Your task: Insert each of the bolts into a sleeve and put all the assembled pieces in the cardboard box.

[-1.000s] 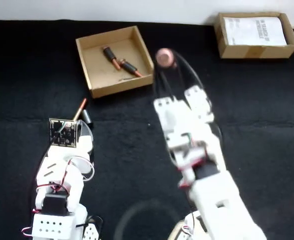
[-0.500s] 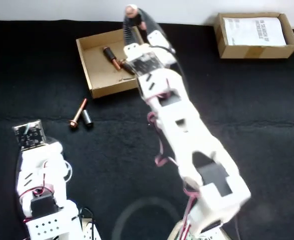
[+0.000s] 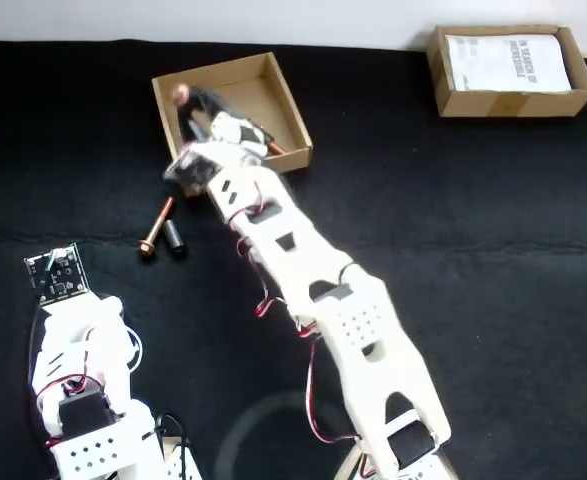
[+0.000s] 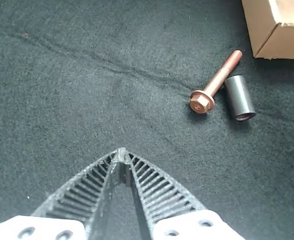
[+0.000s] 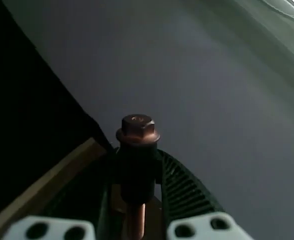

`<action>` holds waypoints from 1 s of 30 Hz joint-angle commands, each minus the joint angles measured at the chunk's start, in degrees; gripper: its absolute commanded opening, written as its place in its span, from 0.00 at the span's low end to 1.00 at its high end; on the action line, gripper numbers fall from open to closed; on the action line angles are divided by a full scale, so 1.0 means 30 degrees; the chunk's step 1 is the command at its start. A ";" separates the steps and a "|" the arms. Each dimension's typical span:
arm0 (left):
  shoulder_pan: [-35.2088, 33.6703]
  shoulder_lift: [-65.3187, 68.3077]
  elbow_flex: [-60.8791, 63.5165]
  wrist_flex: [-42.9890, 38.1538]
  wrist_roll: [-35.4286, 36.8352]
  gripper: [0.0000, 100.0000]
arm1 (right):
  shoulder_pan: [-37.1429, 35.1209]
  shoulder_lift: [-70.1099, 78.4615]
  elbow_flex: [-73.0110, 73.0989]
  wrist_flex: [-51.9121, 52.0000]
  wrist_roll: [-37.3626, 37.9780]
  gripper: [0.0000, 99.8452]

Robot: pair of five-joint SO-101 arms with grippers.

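Copper bolt (image 4: 215, 84) and dark sleeve (image 4: 239, 97) side by side near open cardboard box (image 3: 218, 68), 1 sleeved bolt (image 5: 135, 170) held over it

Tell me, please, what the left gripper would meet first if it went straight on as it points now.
Probably only the black cloth: the left gripper aims past the bolt and sleeve, which lie off to one side.
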 commanded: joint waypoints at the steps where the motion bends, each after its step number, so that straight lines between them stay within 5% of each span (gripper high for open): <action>1: 0.0073 -0.0044 0.0337 -0.0381 -0.0176 0.01 | -0.0103 0.0718 -0.2007 -0.0454 0.2872 0.01; 8: 0.0044 -0.0044 0.0337 -0.0440 -0.0176 0.01 | -0.0161 0.1832 -0.2593 -0.1011 0.4484 0.04; 13: 0.0015 -0.0044 0.0337 -0.0440 -0.0176 0.01 | -0.0161 0.1832 -0.1451 -0.3531 0.1319 0.20; 17: 0.0015 -0.0044 0.0337 -0.0440 -0.0176 0.01 | -0.0161 0.1099 0.0132 -0.4850 0.1172 0.21; 30: 0.0015 -0.0044 0.0337 -0.0440 -0.0176 0.01 | -0.0396 -1.0095 1.1150 -0.5172 -0.2344 0.21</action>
